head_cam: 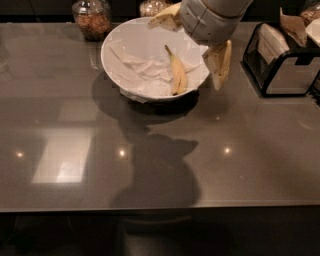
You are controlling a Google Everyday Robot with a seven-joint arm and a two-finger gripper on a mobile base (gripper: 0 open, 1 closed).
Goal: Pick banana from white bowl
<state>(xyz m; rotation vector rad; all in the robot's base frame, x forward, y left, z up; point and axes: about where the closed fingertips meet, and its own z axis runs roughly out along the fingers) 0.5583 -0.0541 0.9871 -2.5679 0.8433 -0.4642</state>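
The banana (176, 73), small and yellow with a dark stem tip, lies in the right half of the white bowl (116, 44), on crumpled white paper (142, 75). The bowl stands at the back middle of the grey table. My gripper (184, 54) hangs above the bowl's right side, open and empty. One tan finger (220, 62) is just outside the right rim. The other finger (165, 18) is over the far rim. The banana lies between and below them, untouched. The white wrist hides the bowl's far right rim.
Two glass jars of brown grains (92, 19) (152, 6) stand behind the bowl. A black napkin holder (280, 62) stands at the right, close to the gripper. The glossy grey table (75, 150) runs to the front edge.
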